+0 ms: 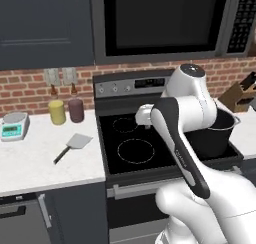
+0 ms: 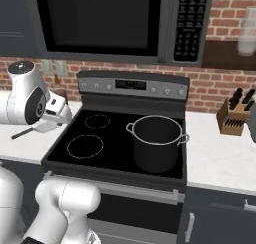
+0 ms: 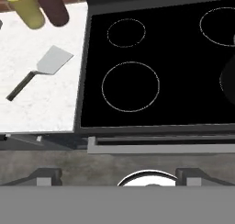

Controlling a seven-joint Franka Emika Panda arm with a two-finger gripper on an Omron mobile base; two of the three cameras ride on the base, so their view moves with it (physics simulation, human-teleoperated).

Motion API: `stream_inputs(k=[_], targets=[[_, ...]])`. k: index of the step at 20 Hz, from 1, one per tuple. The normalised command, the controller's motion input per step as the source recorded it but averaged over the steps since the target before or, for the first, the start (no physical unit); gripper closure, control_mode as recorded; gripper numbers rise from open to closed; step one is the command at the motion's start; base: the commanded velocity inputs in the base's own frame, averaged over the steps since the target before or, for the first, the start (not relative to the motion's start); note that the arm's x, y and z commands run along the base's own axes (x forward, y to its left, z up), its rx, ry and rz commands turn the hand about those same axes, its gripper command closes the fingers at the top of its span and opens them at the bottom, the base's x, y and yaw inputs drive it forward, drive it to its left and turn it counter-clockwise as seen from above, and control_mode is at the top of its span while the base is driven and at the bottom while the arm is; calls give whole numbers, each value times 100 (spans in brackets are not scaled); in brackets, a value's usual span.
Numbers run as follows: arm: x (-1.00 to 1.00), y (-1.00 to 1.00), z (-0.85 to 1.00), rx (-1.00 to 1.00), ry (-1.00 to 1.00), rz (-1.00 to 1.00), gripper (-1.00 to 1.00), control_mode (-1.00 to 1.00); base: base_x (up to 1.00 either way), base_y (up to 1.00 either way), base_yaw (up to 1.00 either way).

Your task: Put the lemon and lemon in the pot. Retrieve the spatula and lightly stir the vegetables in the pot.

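Your gripper [image 3: 117, 172] is hanging with its jaws spread wide and holding nothing, above the stove's [image 3: 156, 58] front edge. The spatula [image 3: 43, 68] is lying flat on the white counter [image 3: 41, 108] left of the stove, near two jars. The pot [image 2: 156, 143] is sitting on the stove's right front burner.
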Motion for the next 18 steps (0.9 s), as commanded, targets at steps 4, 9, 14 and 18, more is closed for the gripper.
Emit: stream_inputs(k=[4,9,14,18], targets=[[0,0,0,0,0,0,-100,100,0,100,0],[0,0,0,0,0,0,-100,100,16,100,-1],[0,0,0,0,0,0,-100,100,33,97,-3],[5,-1,-12,0,4,0,-100,-100,22,8,0]])
